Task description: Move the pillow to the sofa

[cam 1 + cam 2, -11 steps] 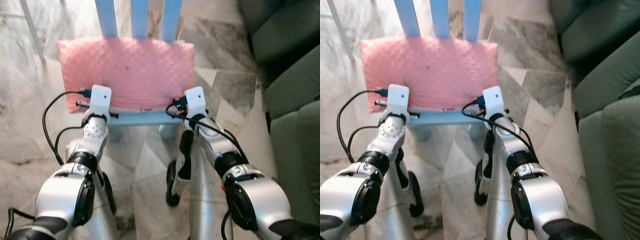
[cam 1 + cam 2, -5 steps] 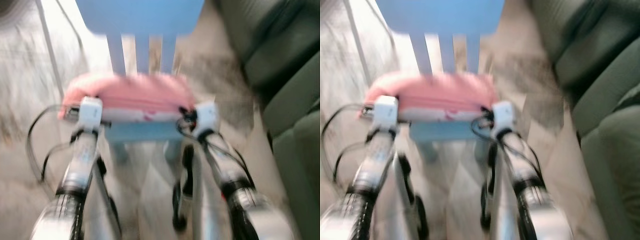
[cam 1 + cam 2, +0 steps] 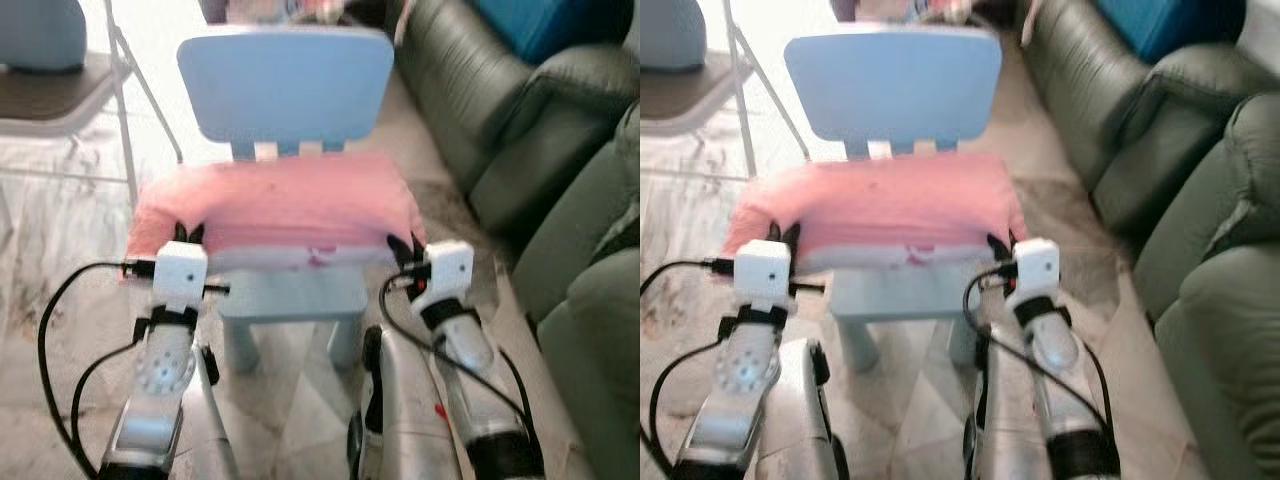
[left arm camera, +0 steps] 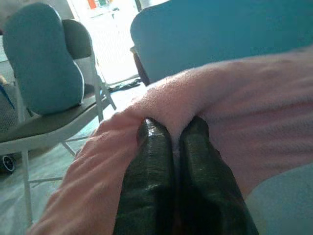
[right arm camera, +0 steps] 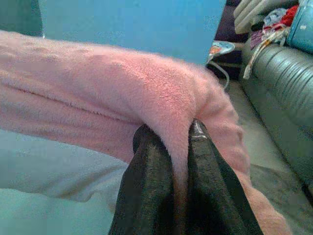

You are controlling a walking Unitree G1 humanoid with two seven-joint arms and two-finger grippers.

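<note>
A pink fuzzy pillow (image 3: pixel 275 205) is held up above the seat of a small light blue chair (image 3: pixel 285 85). My left gripper (image 3: pixel 188 234) pinches the pillow's near left corner, its fingers (image 4: pixel 151 161) shut on a fold of the fabric. At the near right corner my right gripper (image 3: pixel 408 246) is shut on the pillow too, with the fingers (image 5: pixel 154 171) squeezing a pink ridge. A dark green sofa (image 3: pixel 560 190) stands to the right of the chair.
A metal folding chair (image 3: pixel 60 95) with a blue-grey cushion (image 4: pixel 41 66) on it stands at the back left. Marble floor (image 3: pixel 60 270) surrounds the blue chair. A blue item (image 3: pixel 540 25) rests on the sofa at the far right. Clutter lies behind the chair.
The camera has tilted up, so the chair's whole backrest has come into view. Both grippers stay clamped on the pillow's near corners.
</note>
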